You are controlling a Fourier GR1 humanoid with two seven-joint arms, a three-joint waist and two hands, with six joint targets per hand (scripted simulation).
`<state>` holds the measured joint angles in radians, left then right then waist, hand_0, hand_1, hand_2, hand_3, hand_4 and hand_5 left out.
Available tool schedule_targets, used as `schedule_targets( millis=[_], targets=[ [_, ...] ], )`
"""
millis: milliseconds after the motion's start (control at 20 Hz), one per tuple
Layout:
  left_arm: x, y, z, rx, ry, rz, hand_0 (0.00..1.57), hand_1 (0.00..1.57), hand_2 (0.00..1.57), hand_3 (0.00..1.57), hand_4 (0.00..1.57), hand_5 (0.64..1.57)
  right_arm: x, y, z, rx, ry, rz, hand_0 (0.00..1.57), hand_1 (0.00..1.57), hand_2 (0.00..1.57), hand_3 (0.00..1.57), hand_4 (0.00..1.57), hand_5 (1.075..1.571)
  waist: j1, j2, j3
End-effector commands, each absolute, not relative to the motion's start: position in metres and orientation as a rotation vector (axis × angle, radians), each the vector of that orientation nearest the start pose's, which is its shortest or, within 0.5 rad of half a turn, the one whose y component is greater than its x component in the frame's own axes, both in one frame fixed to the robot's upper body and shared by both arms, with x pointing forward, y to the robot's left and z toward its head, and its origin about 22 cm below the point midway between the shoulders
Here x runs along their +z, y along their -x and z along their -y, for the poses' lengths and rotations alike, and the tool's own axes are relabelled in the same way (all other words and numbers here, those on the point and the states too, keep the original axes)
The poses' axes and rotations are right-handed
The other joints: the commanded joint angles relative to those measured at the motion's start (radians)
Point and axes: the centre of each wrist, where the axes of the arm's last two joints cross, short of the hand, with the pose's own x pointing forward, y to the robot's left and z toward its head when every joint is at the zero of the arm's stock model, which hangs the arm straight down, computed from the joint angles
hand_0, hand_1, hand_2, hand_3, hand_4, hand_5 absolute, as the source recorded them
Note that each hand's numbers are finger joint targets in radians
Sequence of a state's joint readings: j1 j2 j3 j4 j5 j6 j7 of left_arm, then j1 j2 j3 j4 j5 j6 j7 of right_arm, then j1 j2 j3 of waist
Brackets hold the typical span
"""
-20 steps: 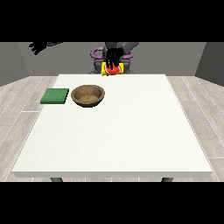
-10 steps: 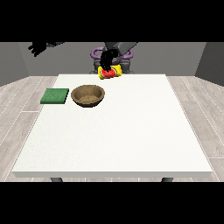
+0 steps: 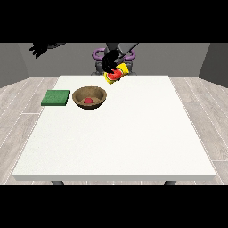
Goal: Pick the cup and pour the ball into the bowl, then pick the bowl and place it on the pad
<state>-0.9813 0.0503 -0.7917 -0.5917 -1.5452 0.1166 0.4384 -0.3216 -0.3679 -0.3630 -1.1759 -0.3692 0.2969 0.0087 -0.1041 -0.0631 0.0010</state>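
Note:
The yellow cup (image 3: 117, 74) hangs tilted over the table's far edge, its red inside turned towards the camera. The hand at the view's right (image 3: 109, 63) is curled round it from above. A small red ball (image 3: 88, 101) lies inside the brown wooden bowl (image 3: 77, 95), which stands on the table left of the cup and somewhat nearer the camera. The flat green pad (image 3: 56, 97) lies just left of the bowl, apart from it. The hand at the view's left (image 3: 41, 48) is raised off the table's far left corner with spread fingers, holding nothing.
The large white table (image 3: 133, 133) stretches towards the camera. The robot's torso (image 3: 99, 57) stands behind the far edge. Grey plank floor surrounds the table.
The cup has tipped over in the hand. The red ball now lies in the bowl, which held nothing before. The raised hand has not moved.

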Motion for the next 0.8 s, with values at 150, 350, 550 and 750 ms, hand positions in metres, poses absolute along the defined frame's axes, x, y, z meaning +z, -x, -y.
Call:
schedule_targets(
  millis=[150,350,550,750],
  targets=[
    [0.037,-0.376,-0.028,2.284,1.962,-1.279,1.51,1.51,1.57,1.57,1.26,1.506,0.057,-0.31,0.396,-0.149,-0.042,1.624,0.0,0.0,0.0,0.29,0.47,1.57,0.032,-0.007,-0.0008],
    [0.035,-0.376,-0.04,2.287,1.969,-1.287,1.51,1.51,1.57,1.57,1.29,1.489,0.048,-0.298,0.397,-0.132,-0.06,1.607,0.0,0.0,0.0,0.3,0.5,1.569,0.017,-0.022,-0.0009],
    [0.041,-0.37,-0.033,2.189,1.937,-1.471,1.53,1.53,1.57,1.57,1.28,1.496,0.06,-0.314,0.4,-0.18,-0.006,1.642,0.0,0.0,0.0,0.31,0.52,1.569,0.123,0.044,-0.0007],
    [0.054,-0.371,-0.045,2.089,2.006,-2.215,1.33,1.33,1.57,1.57,1.02,1.544,0.061,-0.304,0.415,-0.228,0.025,1.638,0.0,0.0,0.0,0.31,0.52,1.569,0.184,0.03,-0.0033]
  ],
)
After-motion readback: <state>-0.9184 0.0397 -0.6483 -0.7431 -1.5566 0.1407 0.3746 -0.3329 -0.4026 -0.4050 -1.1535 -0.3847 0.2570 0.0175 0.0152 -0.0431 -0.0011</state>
